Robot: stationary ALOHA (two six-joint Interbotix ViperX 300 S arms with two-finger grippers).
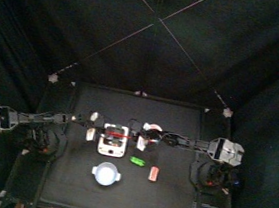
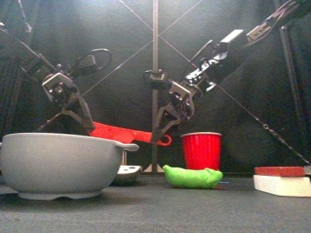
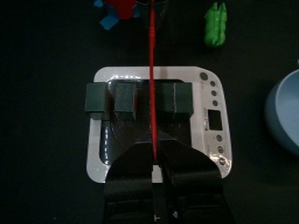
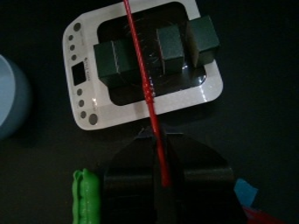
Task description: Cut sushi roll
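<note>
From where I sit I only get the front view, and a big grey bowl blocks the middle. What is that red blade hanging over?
Observer: A dark sushi roll lying on a white scale. The bowl hides the roll and most of the scale from you.
Operator: Is the roll cut at all?
Observer: The left wrist view shows gaps, so it lies in at least three chunks.
Operator: Which arm holds the knife?
Observer: Both, it seems. The red knife runs into the left gripper and the right gripper.
</note>
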